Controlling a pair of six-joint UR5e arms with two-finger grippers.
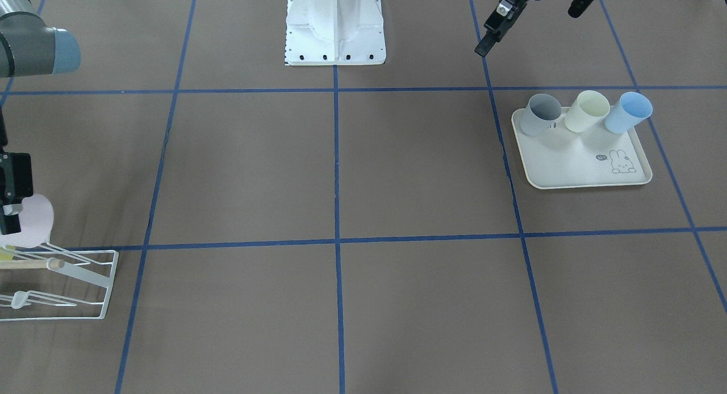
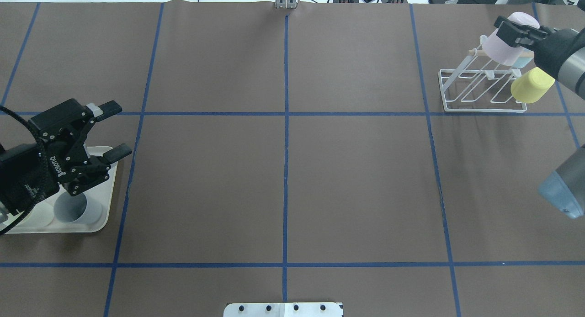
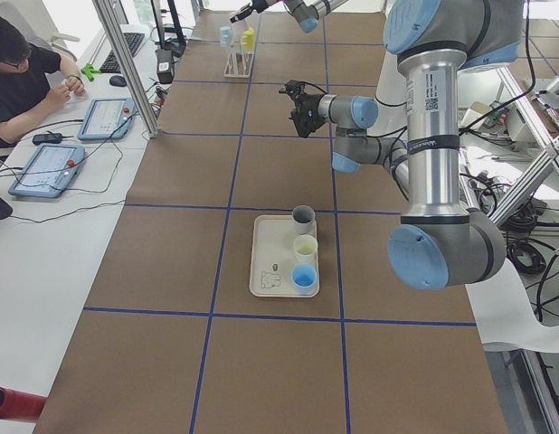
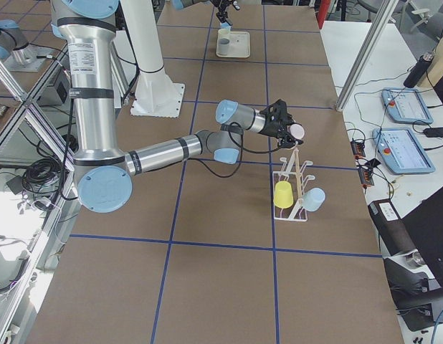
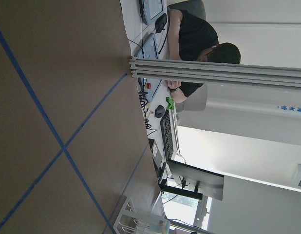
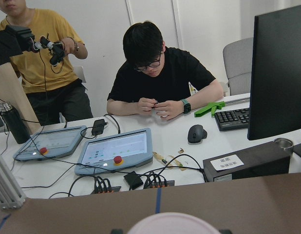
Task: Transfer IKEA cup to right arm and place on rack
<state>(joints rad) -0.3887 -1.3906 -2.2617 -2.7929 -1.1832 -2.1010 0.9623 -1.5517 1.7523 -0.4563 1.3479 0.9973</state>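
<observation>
Right hand (image 2: 512,33) pinching pink cup (image 2: 500,50), cup tilted at the top of the white wire rack (image 2: 475,91) near desk's far right corner; left hand (image 2: 117,129) spread, hovering over cream tray (image 2: 103,216) at desk's left edge.

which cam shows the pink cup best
Overhead exterior: the pink cup shows largest, clamped in the right gripper above the rack. Front-facing has it at the frame edge, partly behind the gripper; exterior right shows it small; the right wrist catches only its rim.
</observation>
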